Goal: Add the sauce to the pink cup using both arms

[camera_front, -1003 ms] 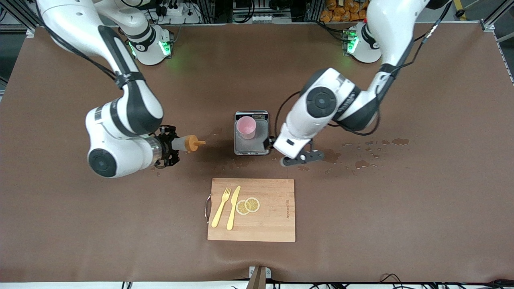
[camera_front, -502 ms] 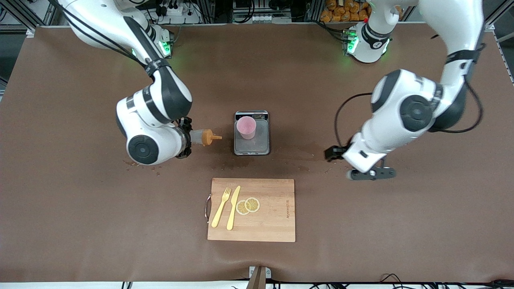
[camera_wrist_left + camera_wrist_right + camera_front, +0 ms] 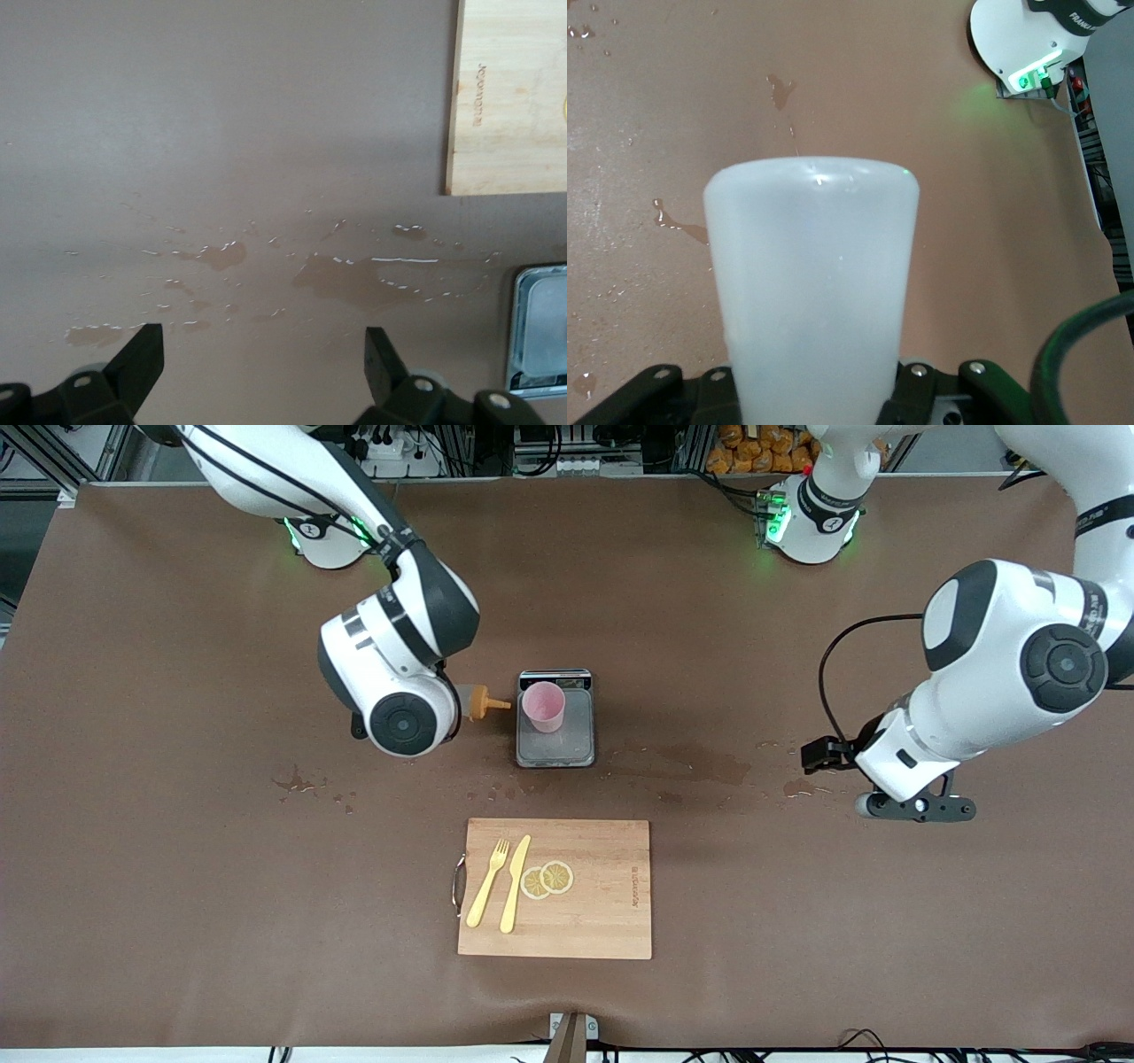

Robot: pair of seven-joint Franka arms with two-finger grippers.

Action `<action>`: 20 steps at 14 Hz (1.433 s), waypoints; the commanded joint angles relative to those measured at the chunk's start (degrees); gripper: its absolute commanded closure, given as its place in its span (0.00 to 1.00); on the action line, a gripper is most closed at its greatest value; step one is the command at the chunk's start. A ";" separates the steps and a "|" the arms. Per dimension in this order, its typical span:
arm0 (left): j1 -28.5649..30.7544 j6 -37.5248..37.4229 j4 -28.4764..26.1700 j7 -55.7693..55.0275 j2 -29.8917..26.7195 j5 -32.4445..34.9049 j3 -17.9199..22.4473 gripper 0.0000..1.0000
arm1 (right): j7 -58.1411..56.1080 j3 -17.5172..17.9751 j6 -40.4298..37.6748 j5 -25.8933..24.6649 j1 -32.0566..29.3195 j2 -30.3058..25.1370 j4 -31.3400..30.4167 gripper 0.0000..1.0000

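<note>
My sauce bottle (image 3: 812,292) looks like smooth, milky translucent plastic with a soft sheen, its cap (image 3: 480,702) matt orange. The pink cup (image 3: 542,707) is smooth plastic on a brushed metal tray (image 3: 576,735). The table (image 3: 797,921) is matt brown with glossy wet patches (image 3: 354,274), the board (image 3: 602,921) pale bare wood.

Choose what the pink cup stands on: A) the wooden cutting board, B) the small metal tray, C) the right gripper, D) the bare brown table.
B: the front view shows the pink cup upright on the small metal tray, farther from the camera than the cutting board.
</note>
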 commanded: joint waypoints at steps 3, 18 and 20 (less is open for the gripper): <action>-2.59 -3.00 -2.01 1.84 -5.85 1.00 4.68 0.00 | 6.13 -0.39 -2.27 -3.22 4.10 -0.25 0.00 0.78; -13.24 -20.67 -1.39 14.76 -18.68 0.22 20.60 0.00 | 12.11 -0.57 -7.11 -9.11 6.57 4.05 1.93 1.00; -12.97 -20.67 -1.30 13.88 -18.95 0.04 20.69 0.00 | 12.03 -0.48 -7.46 -8.68 6.31 4.05 2.89 1.00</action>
